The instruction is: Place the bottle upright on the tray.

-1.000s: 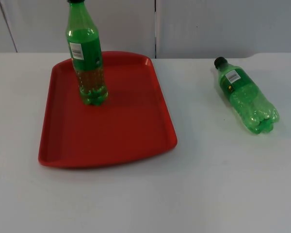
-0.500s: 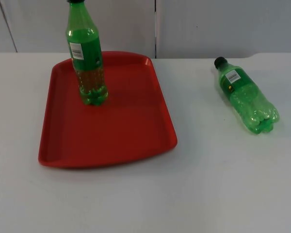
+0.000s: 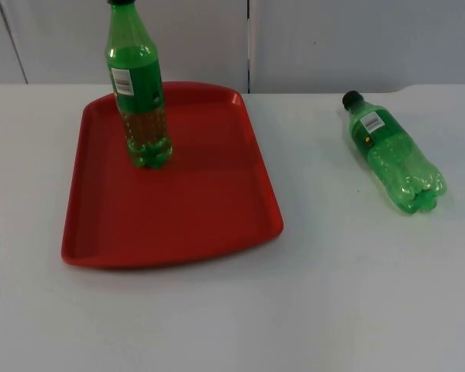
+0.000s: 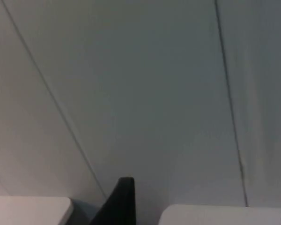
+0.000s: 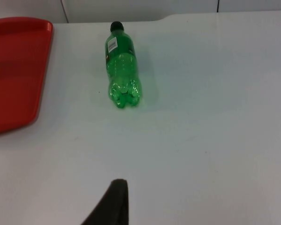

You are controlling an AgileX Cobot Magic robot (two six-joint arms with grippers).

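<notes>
One bottle [image 3: 139, 101] upright on tray [image 3: 194, 209]; second bottle [image 5: 120, 76] lies ahead of right gripper [image 5: 113, 204], awaiting pickup; finger state untellable, both grippers.

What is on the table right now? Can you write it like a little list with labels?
tray: red tray on the white table
standing bottle: green standing bottle, upright on the tray's far part
lying bottle: green lying bottle on its side on the table, apart from the tray, black cap toward the wall
right gripper: a fingertip of the right gripper above the table, short of the lying bottle
left gripper: a fingertip of the left gripper faces the grey wall
</notes>
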